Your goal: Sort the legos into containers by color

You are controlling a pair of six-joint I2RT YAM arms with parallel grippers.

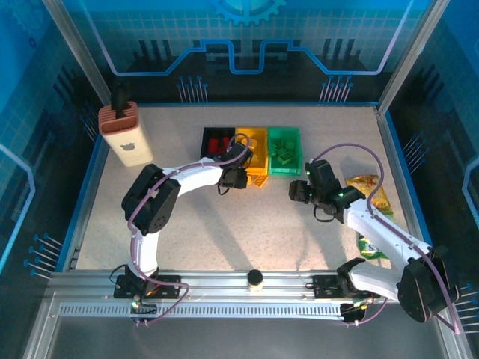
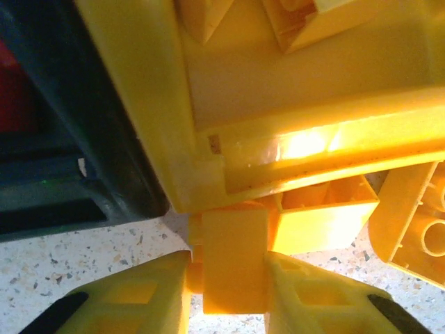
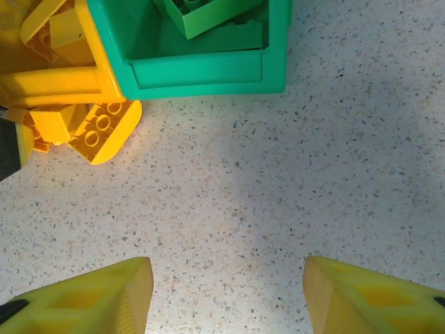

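Left gripper (image 2: pixel 228 282) clamping yellow lego (image 2: pixel 233 240) beside yellow bin (image 2: pixel 139 104), right gripper (image 3: pixel 227 289) agape, empty.

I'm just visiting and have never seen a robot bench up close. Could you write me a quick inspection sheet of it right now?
Surface: pale speckled table, no spills seen.
Job's things: black bin with red bricks, yellow bin, and green bin with green bricks, side by side; loose yellow brick on the table by the yellow bin.
Clutter: beige holder far left; snack packets at the right edge; small round object on the near rail.
Grippers: left gripper shut on a yellow piece at the yellow bin's corner; right gripper open over bare table.
Cables: purple cable loops along the arms.
Surroundings: blue-lit enclosure walls.
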